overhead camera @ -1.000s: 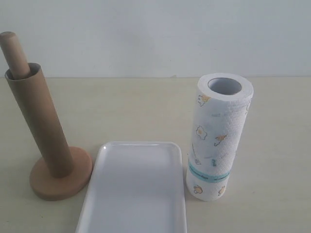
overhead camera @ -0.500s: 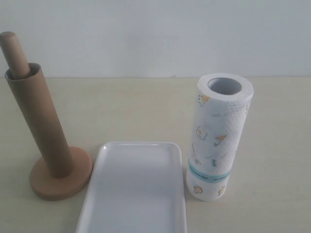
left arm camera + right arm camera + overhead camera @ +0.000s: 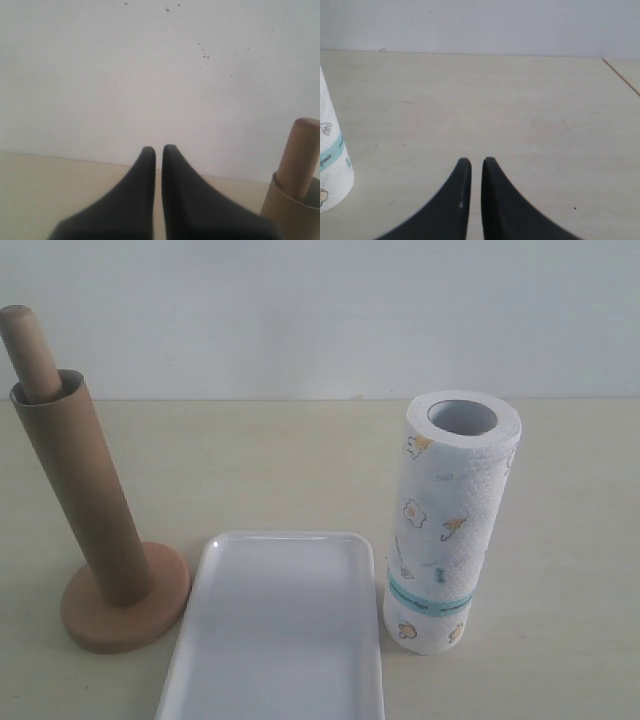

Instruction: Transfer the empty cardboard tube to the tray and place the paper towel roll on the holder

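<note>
The empty cardboard tube (image 3: 80, 490) stands slipped over the dowel of the wooden holder (image 3: 125, 612) at the left; the dowel's rounded top (image 3: 25, 345) pokes out above it. The white tray (image 3: 275, 635) lies at the front centre with nothing in it. The paper towel roll (image 3: 450, 520) stands upright to the tray's right. Neither gripper shows in the exterior view. My left gripper (image 3: 159, 150) is shut with nothing in it, with the tube's rim (image 3: 292, 207) and the dowel (image 3: 300, 155) off to one side. My right gripper (image 3: 473, 162) is shut and empty, the towel roll (image 3: 332, 155) off to its side.
A pale wooden table (image 3: 300, 460) carries everything, and a plain white wall (image 3: 320, 310) rises behind it. The table's edge (image 3: 622, 75) shows in the right wrist view.
</note>
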`<move>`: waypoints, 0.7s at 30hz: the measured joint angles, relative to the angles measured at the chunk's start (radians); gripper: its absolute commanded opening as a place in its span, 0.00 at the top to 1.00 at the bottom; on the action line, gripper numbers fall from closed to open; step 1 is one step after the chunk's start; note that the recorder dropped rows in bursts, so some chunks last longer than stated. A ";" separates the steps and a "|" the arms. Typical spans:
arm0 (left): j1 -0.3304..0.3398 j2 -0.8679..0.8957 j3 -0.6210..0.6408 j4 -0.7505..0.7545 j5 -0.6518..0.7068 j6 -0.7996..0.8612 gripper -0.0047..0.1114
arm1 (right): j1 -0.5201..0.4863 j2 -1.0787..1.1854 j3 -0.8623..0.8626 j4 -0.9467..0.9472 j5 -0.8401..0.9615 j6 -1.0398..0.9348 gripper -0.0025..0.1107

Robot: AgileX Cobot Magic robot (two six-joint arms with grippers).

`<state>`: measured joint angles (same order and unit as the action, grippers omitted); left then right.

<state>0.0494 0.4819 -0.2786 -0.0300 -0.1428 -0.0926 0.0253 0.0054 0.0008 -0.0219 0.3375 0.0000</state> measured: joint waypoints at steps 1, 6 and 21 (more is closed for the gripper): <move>0.000 0.000 0.000 0.000 -0.012 0.000 0.92 | 0.000 0.000 0.000 0.000 0.000 0.000 0.91; 0.000 0.000 0.000 0.000 0.004 0.000 0.92 | 0.000 0.000 0.000 0.000 0.000 0.000 0.91; -0.104 0.000 0.189 0.126 -0.053 -0.181 0.92 | -0.002 0.000 0.000 0.000 0.000 0.000 0.91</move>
<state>-0.0548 0.4819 -0.0897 0.0963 -0.1963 -0.2740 0.0233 0.0054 0.0008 -0.0219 0.3375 0.0000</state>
